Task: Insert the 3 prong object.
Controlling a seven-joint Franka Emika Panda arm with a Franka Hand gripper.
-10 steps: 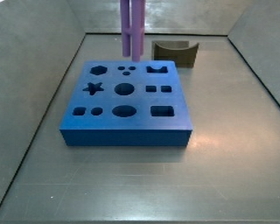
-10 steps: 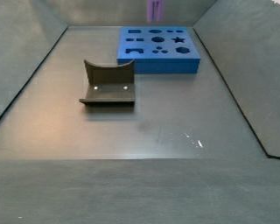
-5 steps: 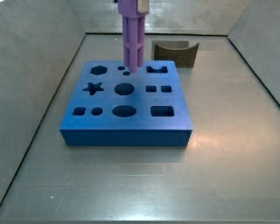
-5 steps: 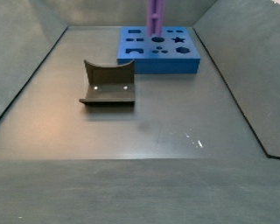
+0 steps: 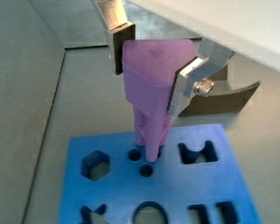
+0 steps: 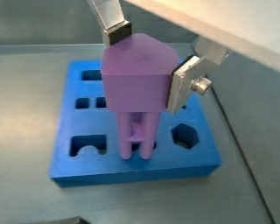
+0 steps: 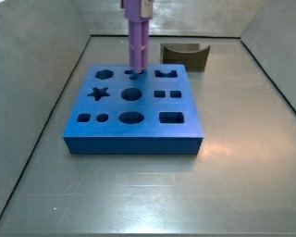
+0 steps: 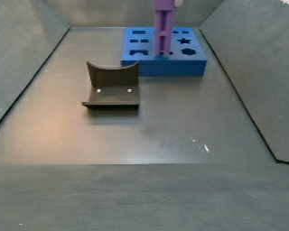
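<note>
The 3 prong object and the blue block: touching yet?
Touching. In a wrist view the 3 prong object's rod tips sit at the blue block's top surface beside the small holes, with the gripper clamped on its upper end above the block.

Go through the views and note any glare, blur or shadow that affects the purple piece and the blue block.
In both wrist views the 3 prong object is large and soft-edged near the lens, clamped by the gripper; the blue block reads sharper. In a side view, pale glare spots the floor. In a side view, the blue block's front face is darker than its top, and the olive arch block is dim.
</note>
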